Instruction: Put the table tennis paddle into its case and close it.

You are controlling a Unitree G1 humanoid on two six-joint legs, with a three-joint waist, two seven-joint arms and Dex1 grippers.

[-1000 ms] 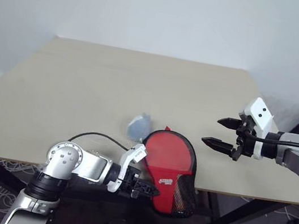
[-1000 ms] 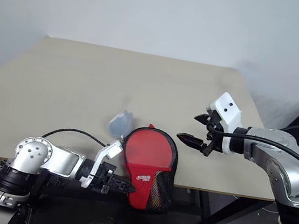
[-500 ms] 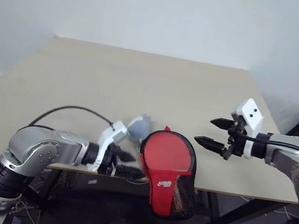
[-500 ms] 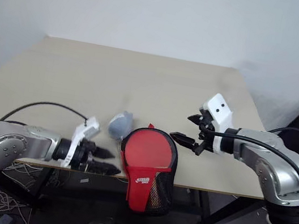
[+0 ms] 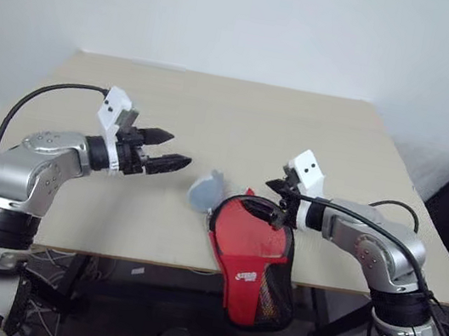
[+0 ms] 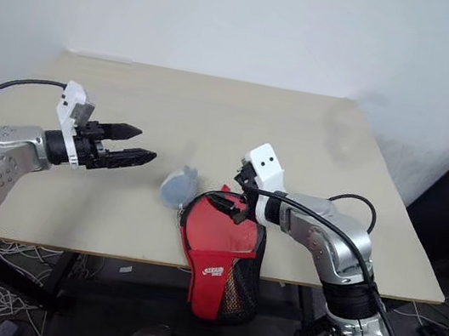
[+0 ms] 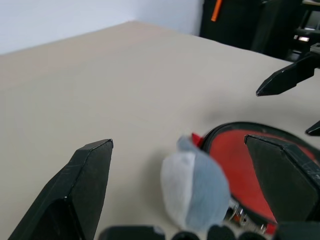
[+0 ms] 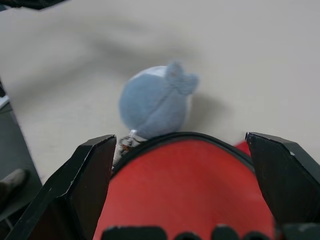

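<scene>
Although the case (image 5: 252,250) is seen lying at the near edge of the table (image 5: 240,127), red side up, with its narrow mesh-pocket end hanging over that edge, no bare paddle is to be made out anywhere on the table. From this it is judged, not seen, that the table tennis paddle has already been placed inside; whether it truly lies within cannot be told. A black rim is traced round the red face, and a small metal piece, probably a zip pull, is glimpsed beside it in the right wrist view, but how far the zip has been drawn cannot be told. A small grey-blue soft thing (image 5: 206,189) lies just beside the round end of the case, touching it or nearly so; what it is remains unclear.

The right gripper (image 6: 231,205) is held over the round end of the case with its fingers spread wide, one on either side of the red face, and nothing is gripped. The left gripper (image 5: 167,161) is held above the table, well apart from the case, its fingers parted and empty.

The closing step is therefore taken as what is left: the zip would need to be caught and run round the rim while the case is steadied.
</scene>
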